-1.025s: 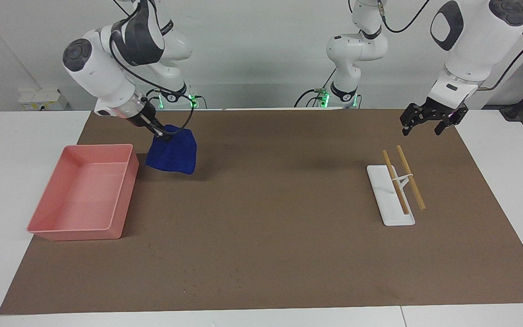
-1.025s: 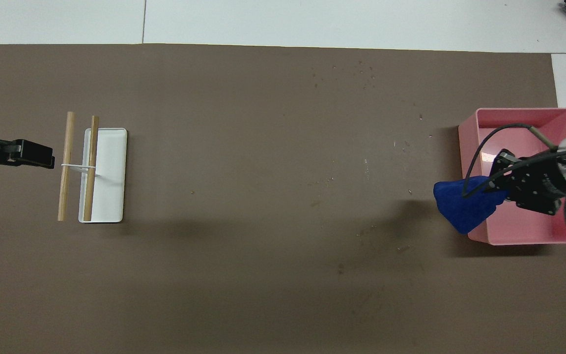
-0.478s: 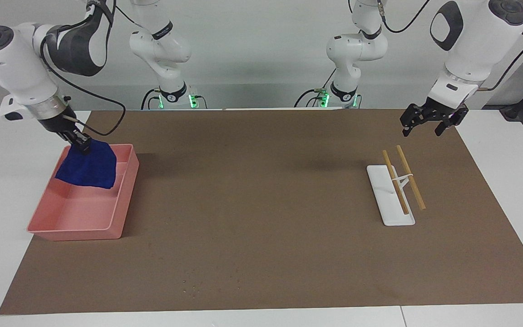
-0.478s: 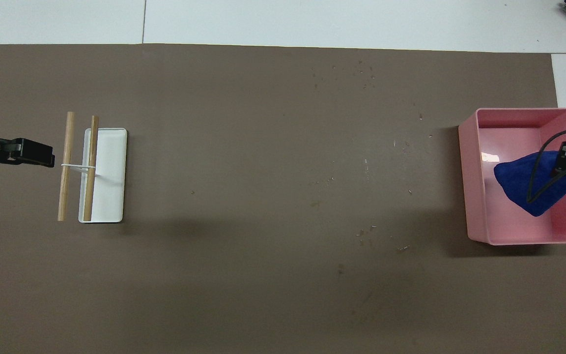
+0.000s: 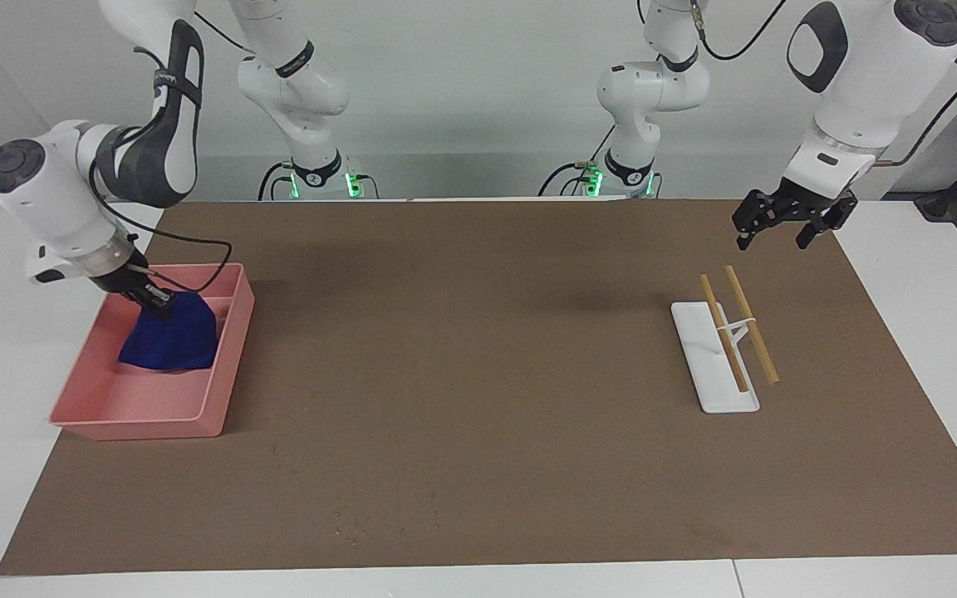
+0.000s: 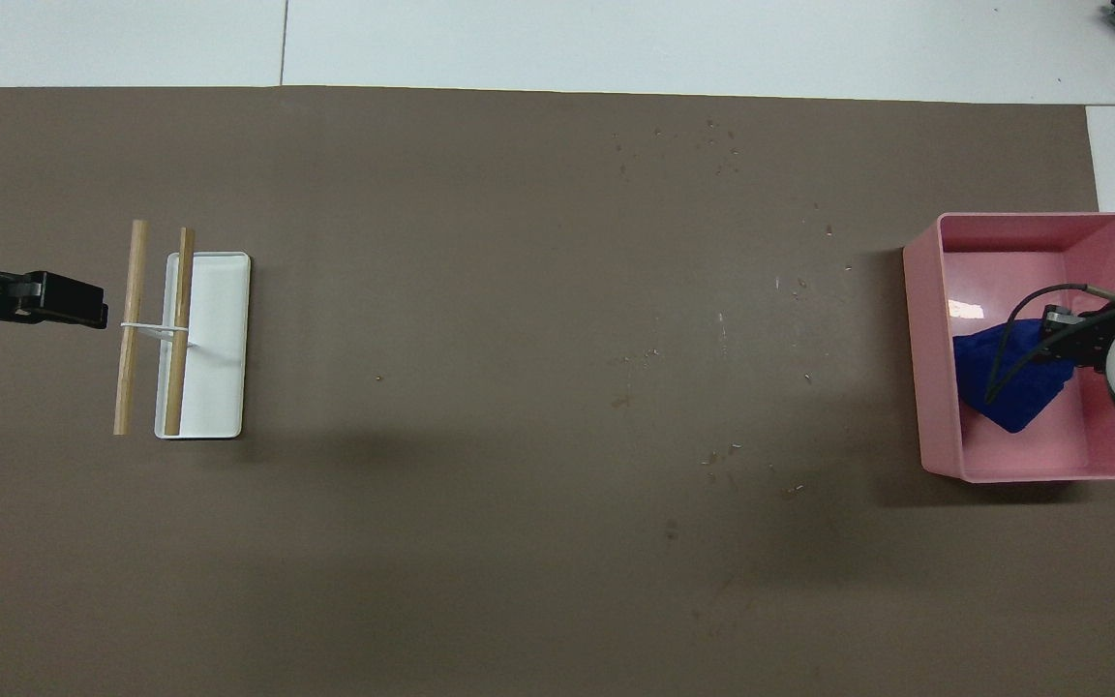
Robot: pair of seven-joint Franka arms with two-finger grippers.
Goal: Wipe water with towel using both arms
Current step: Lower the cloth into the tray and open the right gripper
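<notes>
Pink bin [image 5: 225,365] [image 6: 930,387] on brown mat [image 5: 478,374] [image 6: 519,387], toward right arm's end of worktop. White tray [image 5: 707,365] [image 6: 219,339] toward left arm's end, two wooden sticks [image 5: 740,328] [image 6: 156,324] on wire rest across it.

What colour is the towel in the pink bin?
Deep blue; the towel shows best in the facing view, hanging in the pink bin.

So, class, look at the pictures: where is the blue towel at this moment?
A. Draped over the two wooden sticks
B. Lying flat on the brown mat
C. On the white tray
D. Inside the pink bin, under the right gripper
D. The blue towel hangs inside the pink bin, with the right gripper closed on its top; the left gripper waits open near the wooden sticks.
</notes>
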